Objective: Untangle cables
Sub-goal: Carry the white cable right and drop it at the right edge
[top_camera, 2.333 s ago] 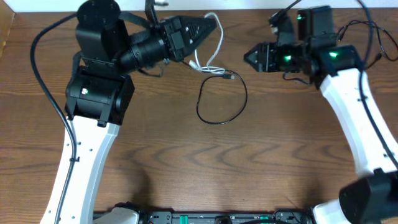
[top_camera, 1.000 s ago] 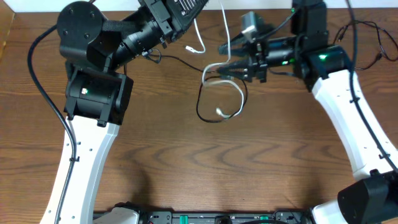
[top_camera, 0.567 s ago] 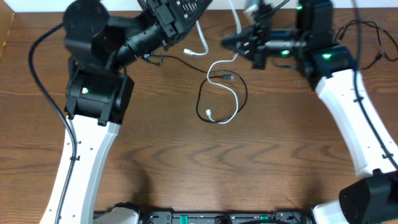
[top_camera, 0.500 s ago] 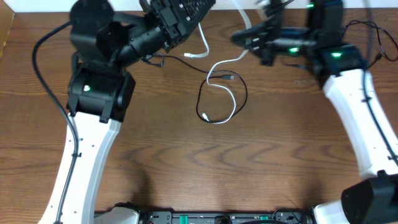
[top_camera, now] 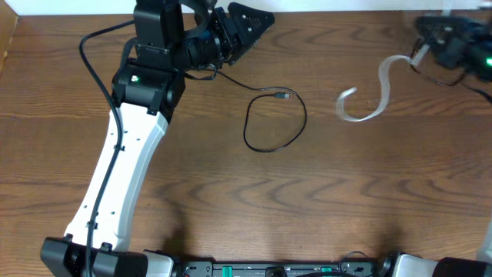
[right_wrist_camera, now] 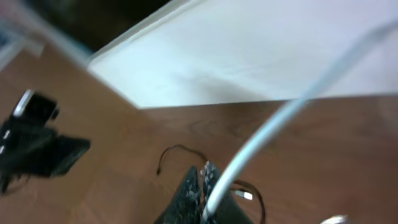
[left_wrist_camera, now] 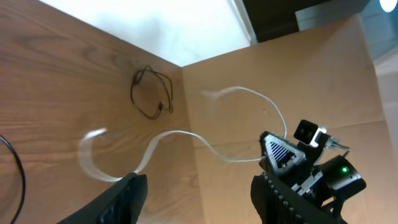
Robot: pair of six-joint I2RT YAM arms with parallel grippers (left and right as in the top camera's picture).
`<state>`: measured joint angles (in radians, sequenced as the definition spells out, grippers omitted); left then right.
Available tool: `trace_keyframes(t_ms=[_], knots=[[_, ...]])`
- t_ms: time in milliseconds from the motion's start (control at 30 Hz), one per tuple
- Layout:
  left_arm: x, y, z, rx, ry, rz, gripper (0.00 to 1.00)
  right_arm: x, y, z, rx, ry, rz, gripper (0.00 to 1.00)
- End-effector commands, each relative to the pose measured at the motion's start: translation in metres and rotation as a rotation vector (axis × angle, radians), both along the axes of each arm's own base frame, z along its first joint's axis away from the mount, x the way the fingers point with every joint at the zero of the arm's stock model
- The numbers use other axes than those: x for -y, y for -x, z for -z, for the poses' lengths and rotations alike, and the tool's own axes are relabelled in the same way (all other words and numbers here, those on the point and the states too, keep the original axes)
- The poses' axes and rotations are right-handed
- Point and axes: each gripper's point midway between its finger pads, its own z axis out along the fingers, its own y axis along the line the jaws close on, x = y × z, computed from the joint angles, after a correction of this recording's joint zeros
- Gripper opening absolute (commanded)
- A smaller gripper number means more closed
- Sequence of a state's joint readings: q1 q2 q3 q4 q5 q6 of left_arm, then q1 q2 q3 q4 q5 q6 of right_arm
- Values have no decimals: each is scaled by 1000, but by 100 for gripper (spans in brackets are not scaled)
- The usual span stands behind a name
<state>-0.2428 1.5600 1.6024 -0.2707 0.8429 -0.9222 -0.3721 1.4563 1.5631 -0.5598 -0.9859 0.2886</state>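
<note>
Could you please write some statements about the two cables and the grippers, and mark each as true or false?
1. The black cable lies in a loop on the table. True.
2. The white cable lies across the black cable. False: it is apart from it, toward the right arm's side.
3. The right gripper is shut on the white cable. True.
4. The left gripper holds the black cable. False: its jaws stand open with nothing between them.
</note>
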Motion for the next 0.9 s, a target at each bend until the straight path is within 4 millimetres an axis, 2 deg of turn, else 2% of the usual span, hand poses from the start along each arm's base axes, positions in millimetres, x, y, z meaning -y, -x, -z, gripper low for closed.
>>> trace_keyframes(t_ms=[0,67,200,300,433,600,767,800,867], knots=[[0,3,1,33,-22,31,59,49,1,10,-46,47,174,1],[0,3,2,47,-33,36,59,81,4,26,-102,101,303,1],[0,5,6,33,-43,39,59,139,12,44,-179,202,531,1],[0,6,9,58,-69,51,59,173,18,53,-225,275,674,1],[-1,9,16,87,-114,71,59,206,21,63,-264,354,804,1],[-2,13,25,90,-156,90,59,228,12,70,-258,374,861,1],[1,16,28,126,-186,116,59,267,12,98,-338,428,982,1],[3,17,28,142,-194,125,59,273,12,105,-353,425,990,9],[6,20,30,187,-223,151,59,280,11,116,-381,373,1003,85]])
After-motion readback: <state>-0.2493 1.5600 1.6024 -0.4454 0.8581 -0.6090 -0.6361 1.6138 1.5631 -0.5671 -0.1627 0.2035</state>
